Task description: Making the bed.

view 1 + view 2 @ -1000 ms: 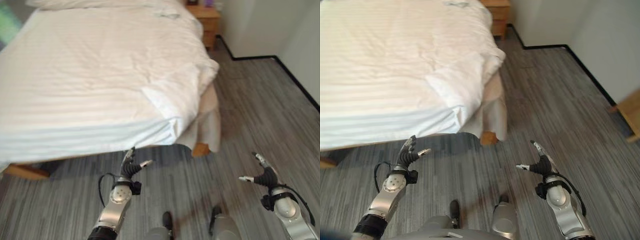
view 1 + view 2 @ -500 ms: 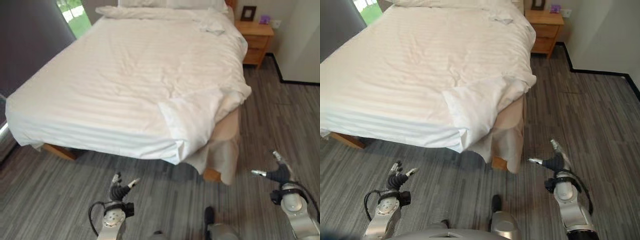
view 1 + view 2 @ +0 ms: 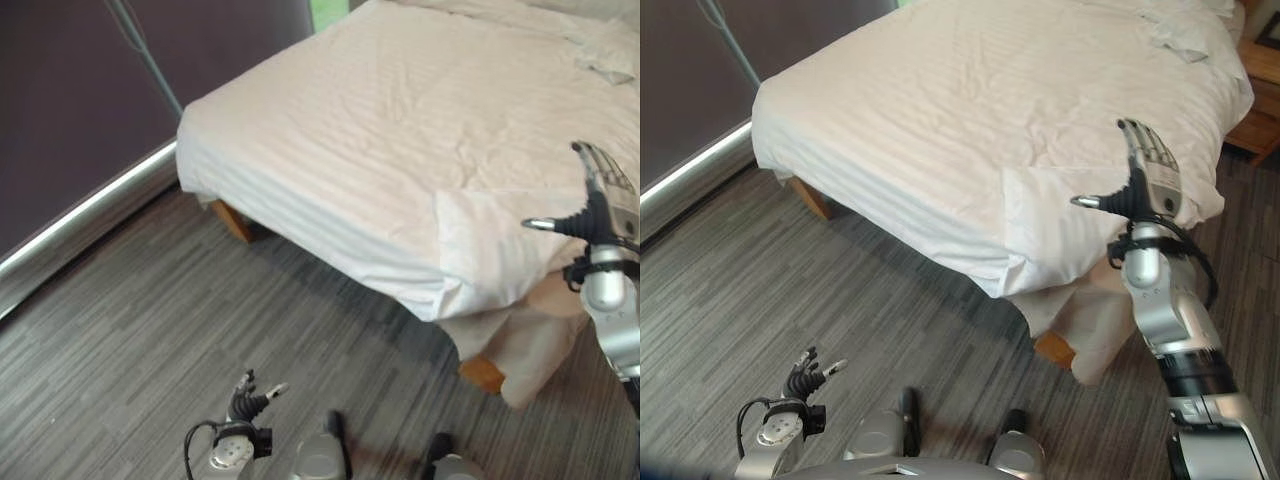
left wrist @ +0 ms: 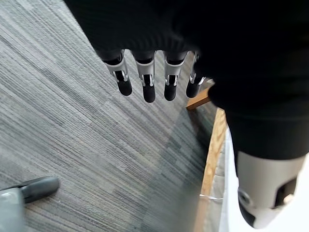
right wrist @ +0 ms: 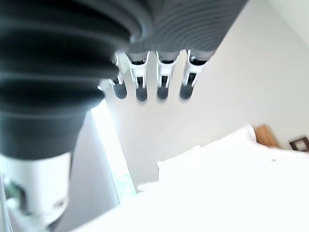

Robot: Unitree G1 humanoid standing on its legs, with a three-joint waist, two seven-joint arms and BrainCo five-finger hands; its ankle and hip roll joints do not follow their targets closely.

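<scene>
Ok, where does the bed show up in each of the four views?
Left eye view: the bed takes the upper right.
Right eye view: it spans the upper middle and right.
Left wrist view: its wooden frame runs along the floor past the left hand.
Right wrist view: its white bedding lies past the right hand.
Shared landmark: the folded-back duvet corner, beside the raised right hand in both eye views.

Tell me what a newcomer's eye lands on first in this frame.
The big bed with its white striped duvet across the upper scene, one corner folded back at the near right edge. Next, the right hand raised open over that corner, while the left hand hangs low above the grey floor.
</scene>
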